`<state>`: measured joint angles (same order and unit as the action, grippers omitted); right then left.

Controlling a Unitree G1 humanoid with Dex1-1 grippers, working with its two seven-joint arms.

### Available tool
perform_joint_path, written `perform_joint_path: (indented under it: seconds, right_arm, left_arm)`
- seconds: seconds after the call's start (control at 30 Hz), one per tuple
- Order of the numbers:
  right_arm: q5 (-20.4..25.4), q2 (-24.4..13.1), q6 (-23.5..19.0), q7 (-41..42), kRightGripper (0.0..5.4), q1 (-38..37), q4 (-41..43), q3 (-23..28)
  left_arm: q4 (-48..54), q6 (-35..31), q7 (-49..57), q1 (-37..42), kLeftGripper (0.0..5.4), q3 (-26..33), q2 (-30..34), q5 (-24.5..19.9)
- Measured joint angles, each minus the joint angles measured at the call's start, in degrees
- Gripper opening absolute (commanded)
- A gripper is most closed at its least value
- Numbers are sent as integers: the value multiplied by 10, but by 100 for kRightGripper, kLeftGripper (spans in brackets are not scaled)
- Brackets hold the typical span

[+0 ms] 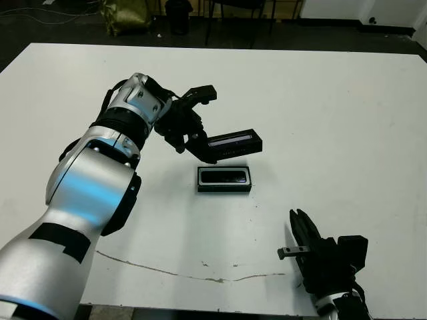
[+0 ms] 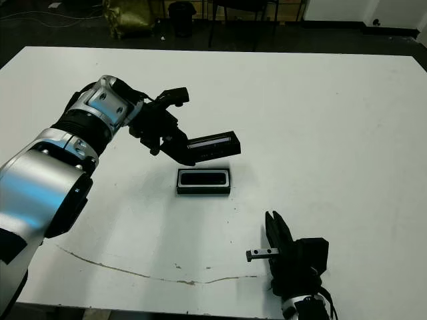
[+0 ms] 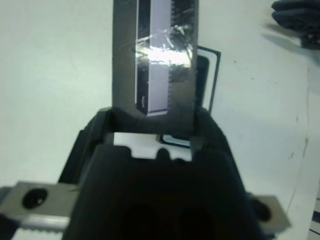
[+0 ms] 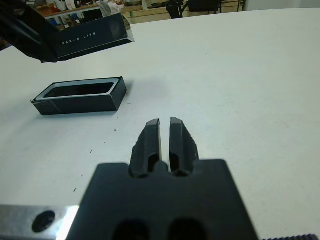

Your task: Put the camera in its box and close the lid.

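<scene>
1. The left gripper (image 1: 200, 148) reaches out over the middle of the white table (image 1: 333, 120); its jaws pinch one end of the lid (image 1: 233, 143), which hangs in the air, tilted, with its glossy grey-lilac strip facing up.
2. The lid sits just above and slightly beyond the box (image 1: 224, 179), not touching it; in the right wrist view pale print shows along the lid's side.
3. The box rests flat on the table near the centre, long side running across the robot's front; its pale inner rim shows and the inside looks dark.
4. The camera (image 1: 225, 177) seems to be the dark oblong filling the box's hollow; I cannot make out its glassy patch from here.
5. In the left wrist view the lid rises between the 2 fingers (image 3: 207, 130), with a corner of the box visible behind it.
6. The right gripper (image 4: 165, 140) hovers low near the table's front edge on the robot's right, well apart from the box; its jaws are pressed nearly together with only a thin slit between them, holding nothing.
7. A thin brownish crack or line (image 1: 173, 272) runs across the table near the front edge.
</scene>
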<state>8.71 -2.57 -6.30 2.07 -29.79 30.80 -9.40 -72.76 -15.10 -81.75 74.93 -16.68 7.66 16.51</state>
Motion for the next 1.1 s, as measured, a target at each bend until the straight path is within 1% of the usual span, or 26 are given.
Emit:
perform_joint_path:
  seconds: [0.13, 0.27, 0.37, 0.47, 0.6, 0.67, 0.83, 1.0, 1.1]
  right_arm:
    - [-6, 0, 0, 0, 0, 0, 2, -3]
    - [3, 0, 1, 4, 0, 0, 0, -3]
    - [2, 0, 0, 3, 0, 0, 0, -3]
    - [-1, 0, -5, 1, 0, 0, 2, -4]
    - [-2, 0, -11, -1, 0, 0, 4, -4]
    - [-2, 0, -27, -6, 0, 0, 13, -5]
    - [-1, 0, -40, -6, 0, 0, 22, -5]
    - [3, -1, -39, -3, 0, 1, 21, -1]
    - [2, -2, -39, -2, 0, 1, 20, 0]
  left_arm:
    - [7, 7, 0, -1, 223, -8, 6, 0]
    - [24, 31, -1, -2, 223, -22, 15, 3]
    - [42, 33, -3, -4, 223, -34, 16, 4]
    - [70, 34, -10, -10, 223, -47, 20, 5]
    - [136, 47, -21, -34, 223, -58, 38, 3]
    - [169, 45, -27, -54, 223, -59, 47, -1]
    - [245, 4, -25, -101, 223, -58, 61, -17]
    - [344, -71, -6, -145, 223, -59, 77, -26]
    - [410, -129, 11, -172, 223, -65, 87, -27]
